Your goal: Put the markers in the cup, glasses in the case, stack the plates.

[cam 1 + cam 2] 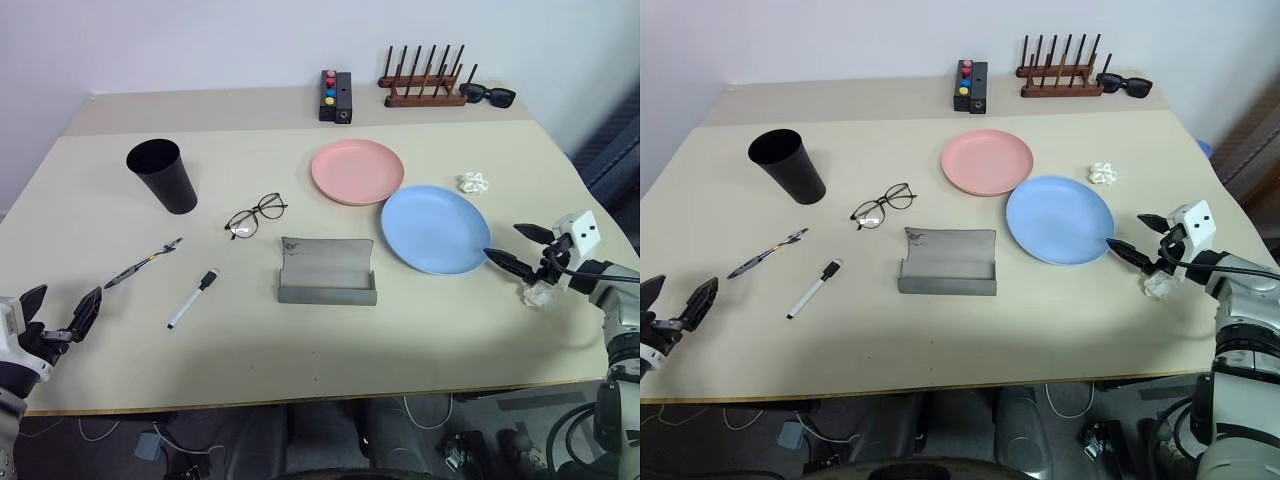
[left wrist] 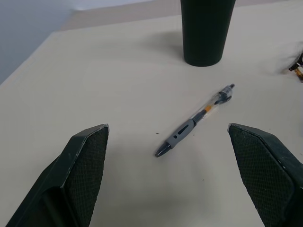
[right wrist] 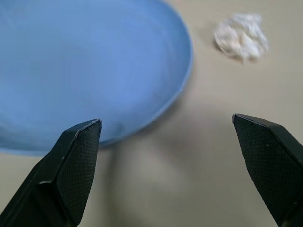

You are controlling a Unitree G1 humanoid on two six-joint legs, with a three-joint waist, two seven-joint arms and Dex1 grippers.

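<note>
Near the desk's right edge lies the light blue plate, stiff, light, slick; the right pincer, spread wide beside it, should pinch its thin rim.

Head stereo pair: looks forward and down from above near edge of tabletop, whole surface in frame, far wall at top. Left wrist view: low, close over tabletop, facing cup at top centre. Right wrist view: very close, facing blue plate, upper left. Both shared with head views.
</note>
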